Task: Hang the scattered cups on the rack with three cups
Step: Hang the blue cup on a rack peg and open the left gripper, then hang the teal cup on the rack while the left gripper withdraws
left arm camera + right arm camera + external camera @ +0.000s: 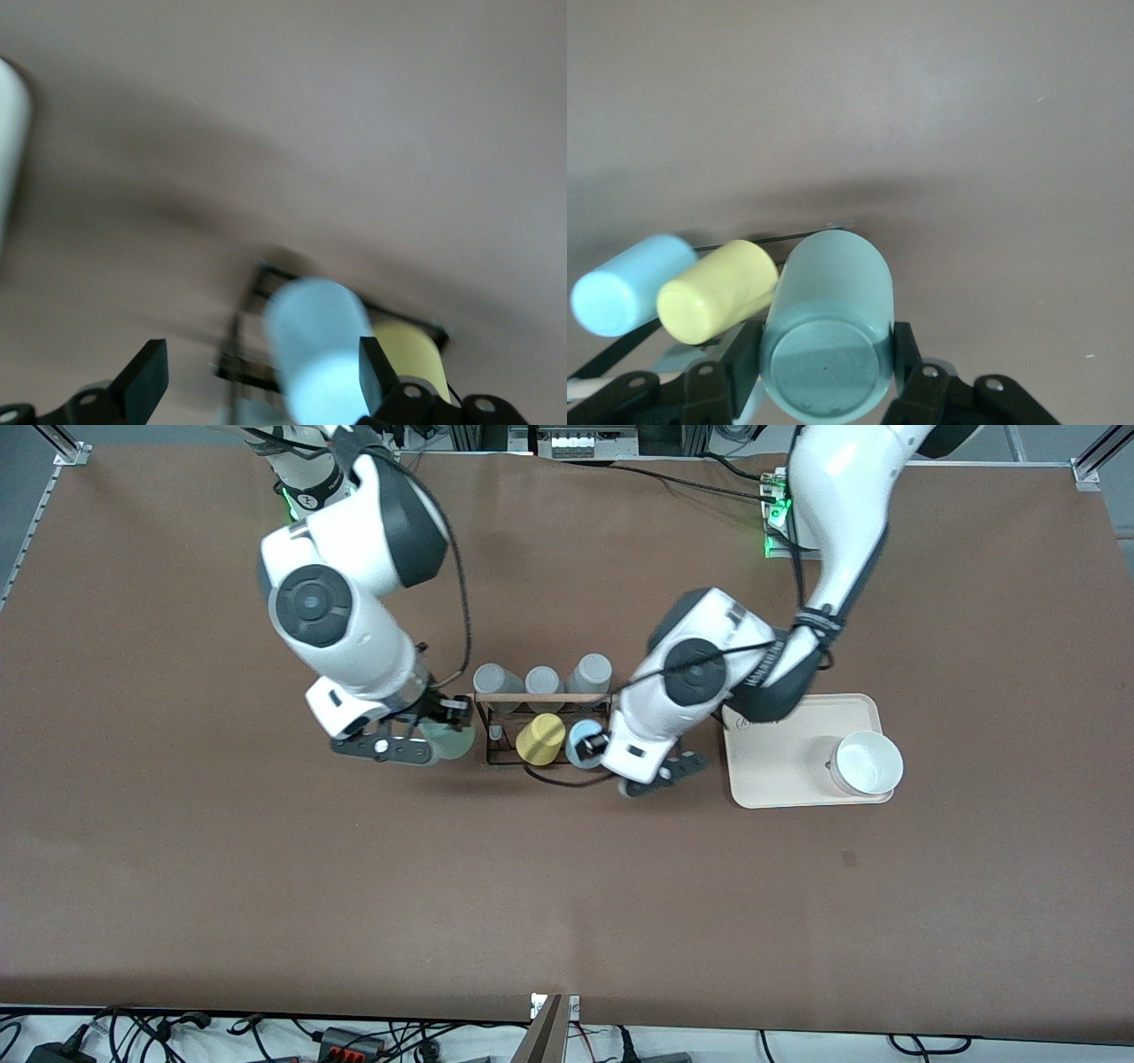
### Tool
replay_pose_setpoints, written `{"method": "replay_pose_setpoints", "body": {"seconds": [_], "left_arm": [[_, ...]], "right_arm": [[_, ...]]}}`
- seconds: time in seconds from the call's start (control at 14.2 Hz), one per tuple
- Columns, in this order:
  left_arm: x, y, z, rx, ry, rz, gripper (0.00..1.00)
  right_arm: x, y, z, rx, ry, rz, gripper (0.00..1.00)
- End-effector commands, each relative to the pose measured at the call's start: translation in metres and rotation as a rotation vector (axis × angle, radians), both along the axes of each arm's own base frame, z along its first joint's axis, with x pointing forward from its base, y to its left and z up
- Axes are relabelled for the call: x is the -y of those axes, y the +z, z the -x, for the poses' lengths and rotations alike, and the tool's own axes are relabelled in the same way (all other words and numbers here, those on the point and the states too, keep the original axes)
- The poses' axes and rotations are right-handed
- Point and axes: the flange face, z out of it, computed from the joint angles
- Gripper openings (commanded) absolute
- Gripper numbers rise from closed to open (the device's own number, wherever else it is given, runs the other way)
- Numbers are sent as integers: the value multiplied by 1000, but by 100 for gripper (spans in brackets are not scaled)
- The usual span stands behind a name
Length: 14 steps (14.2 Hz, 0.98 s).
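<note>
The black wire rack (503,731) with a wooden rod across its top stands mid-table. A yellow cup (540,740) and the light blue cup (581,744) sit tilted on it side by side. My left gripper (592,749) is at the blue cup. In the left wrist view the gripper (260,356) is open wide, with the blue cup (314,345) between the fingers, close to one of them. My right gripper (446,731) is shut on the mint-green cup (450,742) beside the rack's end toward the right arm. The right wrist view shows the gripper (824,354) clamped on the mint cup (828,319).
Three grey cups (542,679) stand along the rack's side away from the front camera. A cream tray (780,766) with a white bowl (866,763) lies toward the left arm's end. The right wrist view also shows the yellow cup (718,292) and blue cup (629,288).
</note>
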Motion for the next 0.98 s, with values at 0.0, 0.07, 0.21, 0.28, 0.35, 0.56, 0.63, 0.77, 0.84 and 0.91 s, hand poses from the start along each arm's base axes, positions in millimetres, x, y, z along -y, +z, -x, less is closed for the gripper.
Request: {"method": "replay_pose_setpoints", "body": {"seconds": [0.0, 0.07, 0.21, 0.28, 0.35, 0.56, 0.63, 0.77, 0.84, 0.91], "left_arm": [[-83, 64, -15, -12, -60, -44, 96], [-109, 77, -21, -16, -80, -50, 98], [-160, 122, -12, -42, -160, -59, 100], [-173, 137, -4, -65, -180, -71, 100], [-188, 157, 7, -90, -178, -94, 100], [-216, 199, 20, -78, -213, -232, 100], [-214, 198, 19, -75, -220, -249, 100], [-224, 195, 15, -71, -214, -234, 100], [-224, 194, 15, -63, -246, -226, 100], [-228, 192, 19, -72, -295, -221, 100]], "right_arm": [[-28, -13, 2, 13, -26, -3, 43], [-35, -17, 5, 17, -18, -4, 43], [-42, -28, 8, 8, -10, 9, 43], [-45, -35, 9, 5, -9, 20, 43], [-47, -40, 9, 12, -3, 27, 43], [-50, -65, 4, 22, 2, 39, 43], [-50, -74, 3, 19, 2, 42, 44], [-51, -91, 3, 3, 7, 59, 44], [-52, -96, 5, -2, 11, 66, 44], [-56, -100, 8, -7, 18, 70, 44]]}}
